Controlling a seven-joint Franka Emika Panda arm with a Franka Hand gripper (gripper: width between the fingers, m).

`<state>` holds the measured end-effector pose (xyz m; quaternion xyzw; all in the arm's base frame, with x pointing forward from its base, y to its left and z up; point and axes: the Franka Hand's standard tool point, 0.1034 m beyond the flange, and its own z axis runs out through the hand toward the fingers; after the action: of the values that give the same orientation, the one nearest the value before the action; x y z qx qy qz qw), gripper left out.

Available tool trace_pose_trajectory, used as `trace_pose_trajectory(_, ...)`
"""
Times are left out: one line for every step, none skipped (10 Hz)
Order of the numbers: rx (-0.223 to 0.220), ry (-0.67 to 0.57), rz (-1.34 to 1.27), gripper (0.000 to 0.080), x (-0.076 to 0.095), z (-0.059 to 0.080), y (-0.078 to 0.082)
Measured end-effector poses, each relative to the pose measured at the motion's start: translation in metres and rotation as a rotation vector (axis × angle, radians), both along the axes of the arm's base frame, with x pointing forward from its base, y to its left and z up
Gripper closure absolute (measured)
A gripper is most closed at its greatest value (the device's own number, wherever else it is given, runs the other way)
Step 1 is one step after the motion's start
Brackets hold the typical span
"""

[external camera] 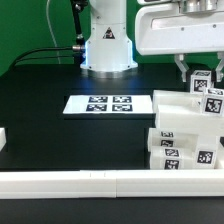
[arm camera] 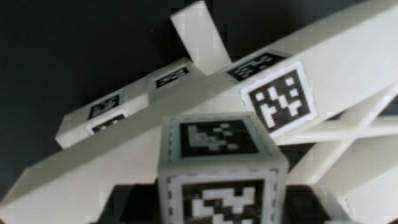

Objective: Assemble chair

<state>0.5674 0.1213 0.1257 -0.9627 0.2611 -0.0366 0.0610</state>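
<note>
The chair's white tagged parts (external camera: pixel 185 135) stand bunched at the exterior view's right, slabs and blocks against each other. My gripper (external camera: pixel 200 78) hangs just above this bunch and is shut on a white tagged chair block (external camera: pixel 203 84). In the wrist view the block (arm camera: pixel 221 150) fills the gap of my gripper (arm camera: pixel 222 205), with dark fingers (arm camera: pixel 128 203) on both sides of it. Beyond it lie long white chair slabs (arm camera: pixel 267 95) carrying several tags, one crossing over another. I cannot tell whether the held block touches the parts below.
The marker board (external camera: pixel 97 103) lies flat mid-table in front of the robot base (external camera: pixel 107 45). A long plain white rail (external camera: pixel 90 183) runs along the front edge. A small white piece (external camera: pixel 3 140) sits at the exterior view's left edge.
</note>
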Motion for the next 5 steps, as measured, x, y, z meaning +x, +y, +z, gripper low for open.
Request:
trace_pose_trajectory(0.010, 0.010, -0.096, 0.0518, -0.0001, -0.0003, 0.0003)
trace_pose_trajectory(0.023, 0.019, -0.206, 0.0518, -0.0002, -0.0007, 0.0004)
trace_pose_trajectory(0.037, 0.032, -0.326, 0.0518, -0.0005, -0.0008, 0.0011)
trace_pose_trajectory(0.047, 0.041, -0.409, 0.0518, -0.0006, -0.0008, 0.0006)
trace_pose_trajectory(0.058, 0.045, -0.469, 0.0518, -0.0004, -0.0010, -0.0034)
